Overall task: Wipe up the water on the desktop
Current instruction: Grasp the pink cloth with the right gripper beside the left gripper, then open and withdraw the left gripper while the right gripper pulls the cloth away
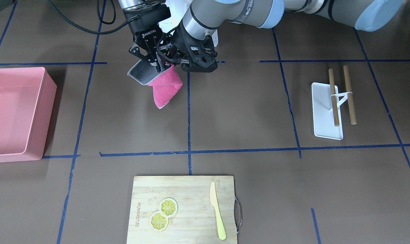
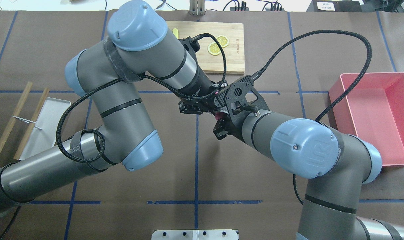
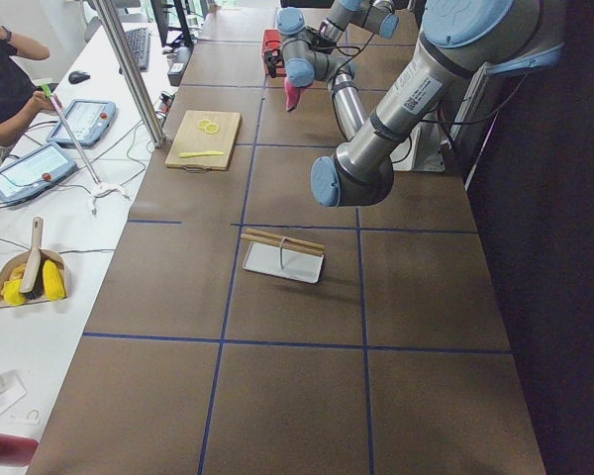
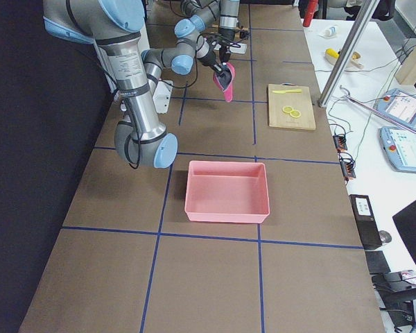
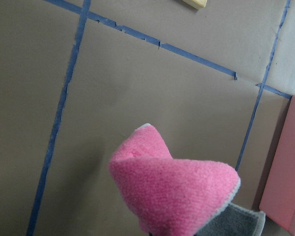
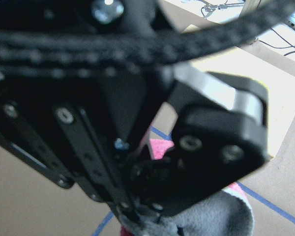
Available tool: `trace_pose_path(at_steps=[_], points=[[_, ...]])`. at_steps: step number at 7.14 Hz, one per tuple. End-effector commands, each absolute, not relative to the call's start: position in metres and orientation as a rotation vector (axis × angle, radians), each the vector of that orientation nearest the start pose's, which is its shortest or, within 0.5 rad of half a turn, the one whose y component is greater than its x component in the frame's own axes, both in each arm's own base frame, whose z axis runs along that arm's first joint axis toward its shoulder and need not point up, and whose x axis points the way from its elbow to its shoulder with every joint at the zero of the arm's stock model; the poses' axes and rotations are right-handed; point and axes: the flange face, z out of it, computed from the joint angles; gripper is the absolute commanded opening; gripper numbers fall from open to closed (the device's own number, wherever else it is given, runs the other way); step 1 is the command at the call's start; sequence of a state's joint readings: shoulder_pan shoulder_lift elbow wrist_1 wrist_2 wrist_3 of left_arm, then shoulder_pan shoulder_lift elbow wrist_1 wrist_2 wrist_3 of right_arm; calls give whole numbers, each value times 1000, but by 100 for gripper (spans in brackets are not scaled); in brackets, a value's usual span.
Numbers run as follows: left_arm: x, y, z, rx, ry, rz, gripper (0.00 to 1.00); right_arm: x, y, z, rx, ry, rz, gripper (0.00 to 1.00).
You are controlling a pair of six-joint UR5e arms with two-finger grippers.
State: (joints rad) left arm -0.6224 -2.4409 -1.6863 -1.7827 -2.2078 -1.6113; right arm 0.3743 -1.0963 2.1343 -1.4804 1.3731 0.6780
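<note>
A pink cloth with a grey back [image 1: 166,88] hangs above the dark-brown desktop [image 1: 242,112] near its middle, on the robot's side. My right gripper [image 1: 156,67] is closing on the cloth's upper grey edge. My left gripper [image 1: 172,66] meets it from the other side at the raised pink corner and looks shut on it, though its fingertips are hidden. The cloth fills the bottom of the left wrist view [image 5: 172,191] and shows in the right wrist view [image 6: 226,216]. I see no water on the desktop.
A pink bin [image 1: 18,112] stands on my right side. A bamboo cutting board [image 1: 191,189] at the far edge carries two lemon slices [image 1: 163,213] and a yellow knife [image 1: 217,210]. A white tray [image 1: 321,125] with two wooden sticks lies on my left.
</note>
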Motion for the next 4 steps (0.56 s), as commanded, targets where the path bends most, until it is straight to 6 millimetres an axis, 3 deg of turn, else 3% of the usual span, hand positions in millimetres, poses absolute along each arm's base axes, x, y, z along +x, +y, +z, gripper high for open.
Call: trace_pose_path(at_steps=[1, 2, 3, 4], points=[[481, -438, 43, -182, 1284, -170, 79, -423, -331, 159, 809, -807, -351, 0], [475, -442, 44, -165, 1301, -170, 100, -406, -324, 178, 793, -794, -355, 0], [461, -457, 45, -140, 1303, -191, 100, -393, -318, 192, 774, -784, -352, 0], [437, -480, 45, -98, 1309, -220, 100, -386, -312, 218, 722, -762, -372, 0]])
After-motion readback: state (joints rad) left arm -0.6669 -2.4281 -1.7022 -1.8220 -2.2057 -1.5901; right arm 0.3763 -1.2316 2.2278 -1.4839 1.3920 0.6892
